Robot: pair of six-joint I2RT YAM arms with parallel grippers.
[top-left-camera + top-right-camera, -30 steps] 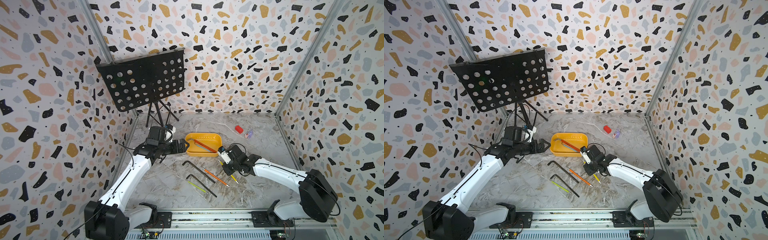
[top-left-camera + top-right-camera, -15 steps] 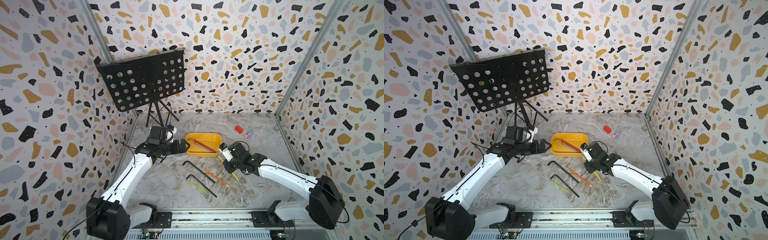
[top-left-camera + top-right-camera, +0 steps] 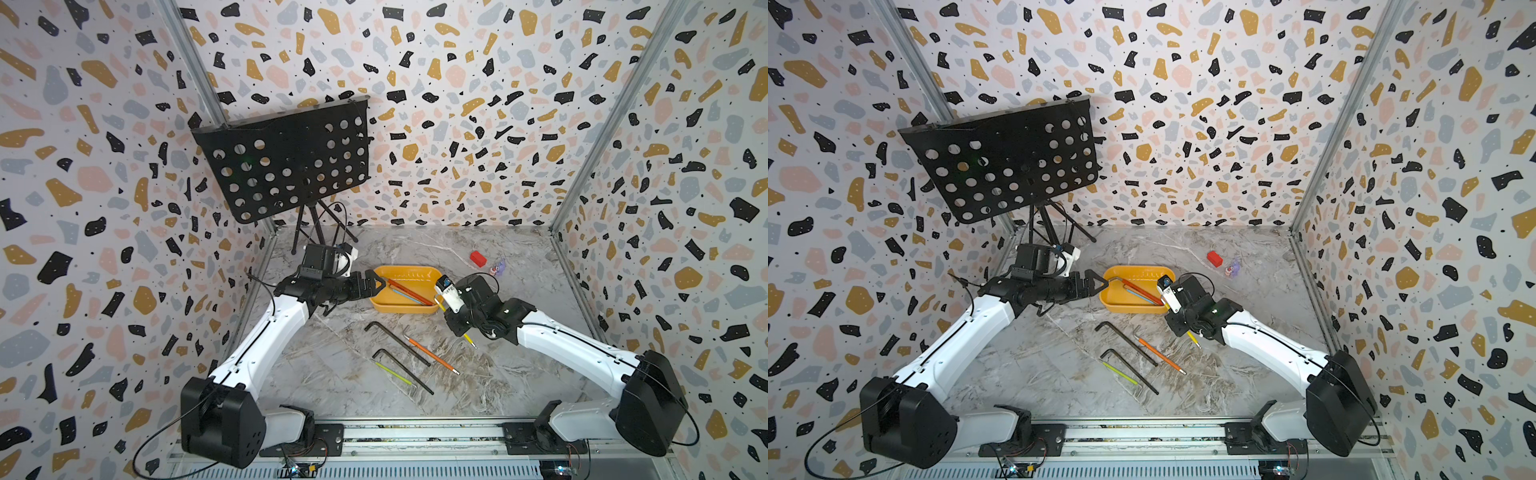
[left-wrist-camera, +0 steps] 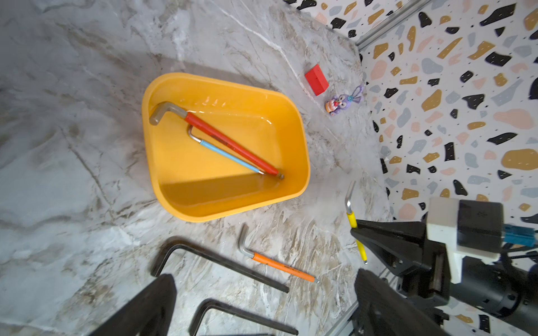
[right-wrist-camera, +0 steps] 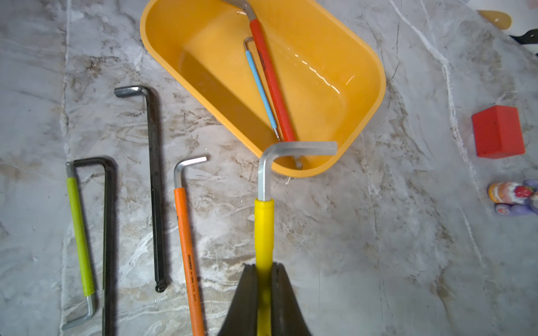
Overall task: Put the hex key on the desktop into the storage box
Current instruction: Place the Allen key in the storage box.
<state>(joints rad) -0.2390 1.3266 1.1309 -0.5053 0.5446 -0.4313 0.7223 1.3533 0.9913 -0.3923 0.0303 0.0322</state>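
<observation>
My right gripper (image 5: 264,266) is shut on the yellow-sleeved hex key (image 5: 264,227), held off the desktop (image 3: 332,374). Its bent steel end hangs over the near rim of the storage box (image 5: 375,96). In both top views this gripper (image 3: 441,308) (image 3: 1168,308) sits at the box's right front corner. The yellow-orange storage box (image 3: 407,309) (image 3: 1129,309) holds a red hex key (image 4: 230,142) and a thin blue one (image 4: 227,155). My left gripper (image 4: 262,291) stands open and empty at the left end of the box (image 3: 376,282).
Two black hex keys (image 5: 152,186) (image 5: 108,232), an orange one (image 5: 186,238) and a green one (image 5: 78,232) lie on the desktop in front of the box. A red block (image 3: 478,258) and a small toy (image 3: 498,268) sit to the right of it, towards the back. A black music stand (image 3: 286,166) fills the back left corner.
My right gripper has carried the yellow hex key a little closer to the box's corner. The left gripper has edged closer to the box.
</observation>
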